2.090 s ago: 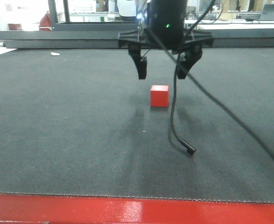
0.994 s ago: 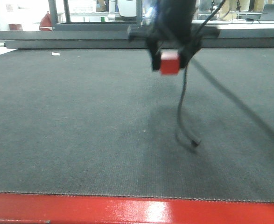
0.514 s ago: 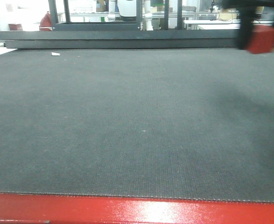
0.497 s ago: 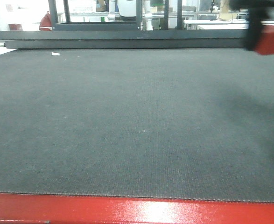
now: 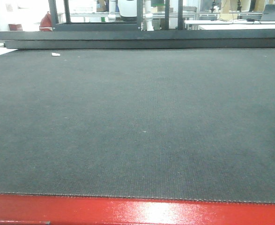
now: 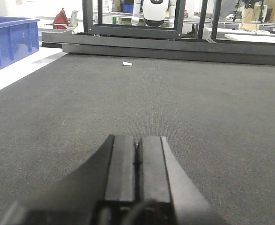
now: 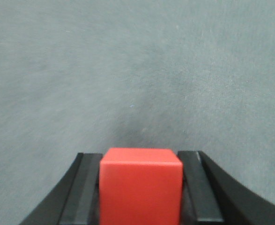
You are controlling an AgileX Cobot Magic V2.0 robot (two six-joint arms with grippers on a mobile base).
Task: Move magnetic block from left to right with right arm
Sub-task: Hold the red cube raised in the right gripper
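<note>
Block [image 7: 140, 187] sits partly cropped in right gripper [image 7: 139, 157]

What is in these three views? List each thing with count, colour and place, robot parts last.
magnetic block: one, bright red, gripped in the right hand.
mat: one, dark grey, filling the foreground.
edge strip: one, glossy red, along the mat's near edge.
scrap: one, white, far left on the mat.
crate: one, blue, beyond the mat's left edge.
left hand: one, black, shut and empty.
right hand: one, black, shut on the magnetic block.
</note>
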